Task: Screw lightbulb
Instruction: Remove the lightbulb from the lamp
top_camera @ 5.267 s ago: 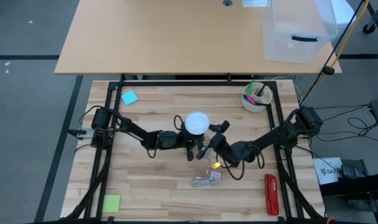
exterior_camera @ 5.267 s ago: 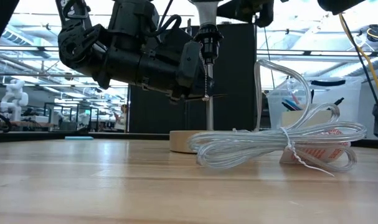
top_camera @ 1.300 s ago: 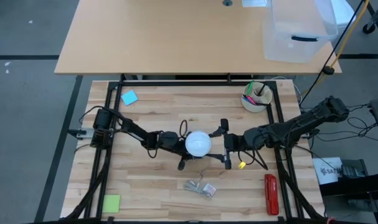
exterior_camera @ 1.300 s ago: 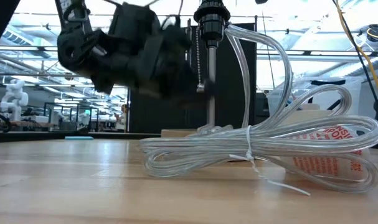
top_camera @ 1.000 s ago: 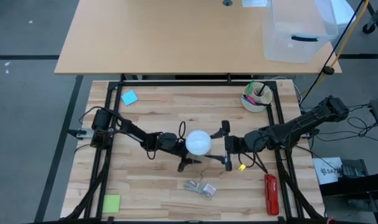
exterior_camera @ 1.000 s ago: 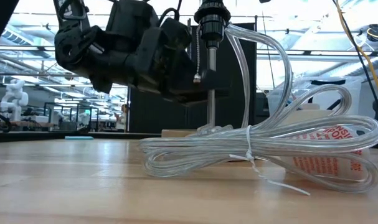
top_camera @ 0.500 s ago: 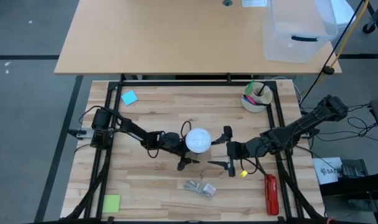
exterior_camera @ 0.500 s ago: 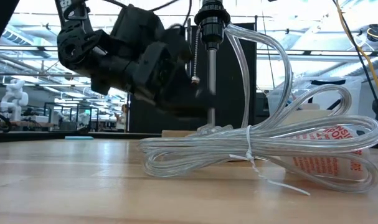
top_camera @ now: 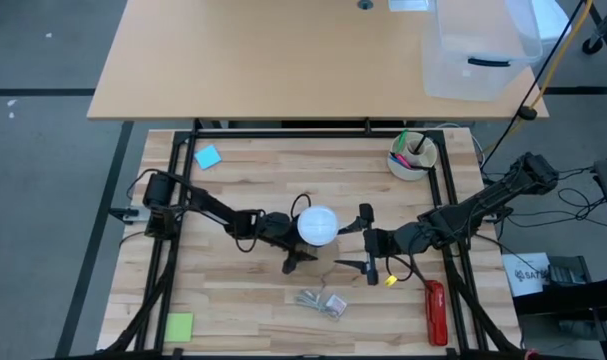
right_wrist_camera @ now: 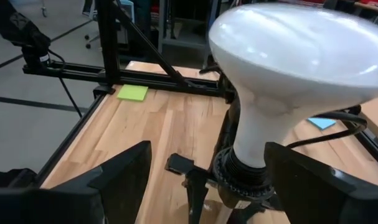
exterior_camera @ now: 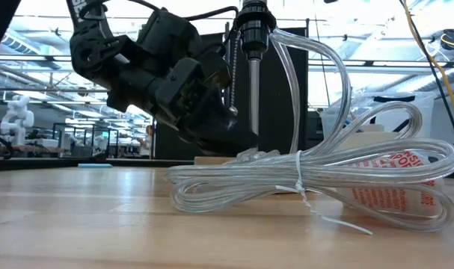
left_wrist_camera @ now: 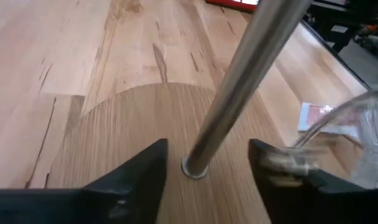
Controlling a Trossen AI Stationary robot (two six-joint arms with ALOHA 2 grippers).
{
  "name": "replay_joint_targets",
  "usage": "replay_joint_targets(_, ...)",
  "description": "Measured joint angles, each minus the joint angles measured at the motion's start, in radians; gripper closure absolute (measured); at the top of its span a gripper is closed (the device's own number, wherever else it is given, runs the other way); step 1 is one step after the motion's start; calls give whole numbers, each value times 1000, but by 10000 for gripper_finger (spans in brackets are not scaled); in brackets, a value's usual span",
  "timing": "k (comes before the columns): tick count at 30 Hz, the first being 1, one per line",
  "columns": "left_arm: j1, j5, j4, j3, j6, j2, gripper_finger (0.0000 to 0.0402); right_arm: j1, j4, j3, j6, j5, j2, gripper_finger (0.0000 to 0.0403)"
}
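Clear cord (exterior_camera: 309, 183) lay coiled at the front of the wooden surface (top_camera: 233, 310), low in the frame. Behind it, in the middle, the lightbulb (top_camera: 318, 226) sat up in its black socket (right_wrist_camera: 241, 177). The left pincer (top_camera: 295, 252) stood wide around the metal pole (left_wrist_camera: 238, 87). The right pincer (top_camera: 367, 241) waited wide open just right of the lightbulb, not touching it.

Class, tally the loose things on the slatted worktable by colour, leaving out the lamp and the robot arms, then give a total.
Blue sticky note: 1
Green sticky note: 1
White cup of pens: 1
Red tool: 1
Clear coiled cord: 1
Total: 5
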Motion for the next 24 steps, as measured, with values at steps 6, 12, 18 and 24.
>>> replay_joint_targets(6,-5,-39,-115,-32,-6,-87,283,0,-4,0,0,0,0,97)
replay_joint_targets(12,-29,-133,-233,-44,-9,-164,382,0,-2,0,-2,0,0,97)
replay_joint_targets(18,-64,-206,-352,-43,-10,-272,399,6,-7,1,2,1,0,97)
replay_joint_targets(24,-110,-321,-538,-43,-4,-425,400,15,-14,1,12,1,0,97)
